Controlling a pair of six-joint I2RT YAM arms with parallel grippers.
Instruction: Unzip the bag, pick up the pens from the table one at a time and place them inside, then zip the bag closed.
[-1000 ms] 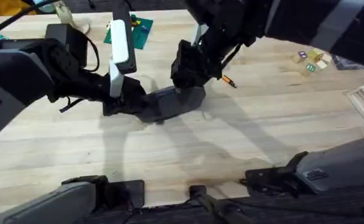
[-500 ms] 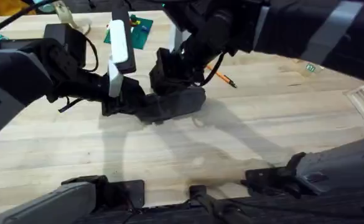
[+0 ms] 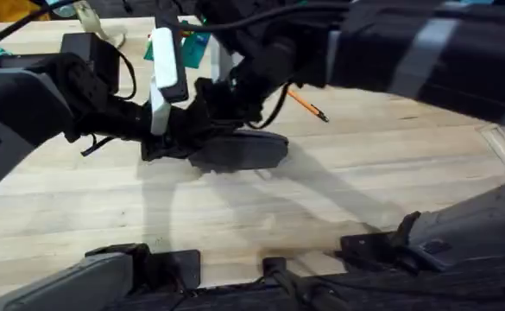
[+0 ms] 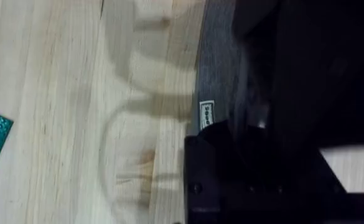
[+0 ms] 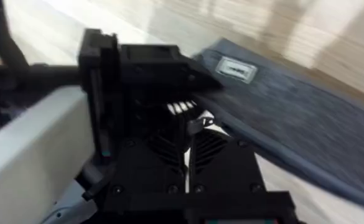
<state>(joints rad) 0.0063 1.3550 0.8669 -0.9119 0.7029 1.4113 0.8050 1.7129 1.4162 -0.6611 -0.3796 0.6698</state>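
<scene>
Slid left along bag [image 3: 235, 151] since a second ago: right gripper [image 3: 216, 97] now at bag's left end, nose to nose with left gripper [image 3: 167, 142]. Bag long axis left-right on table [image 3: 338, 190], so zipper travel runs that line. Right gripper pinched near shut on small silver bit, probably zipper pull [image 5: 201, 120]. Left gripper clamped on bag's end. Grey woven fabric, soft, rounded ends, small label. Orange pen [image 3: 307, 105] just behind bag, thin, rigid.
</scene>
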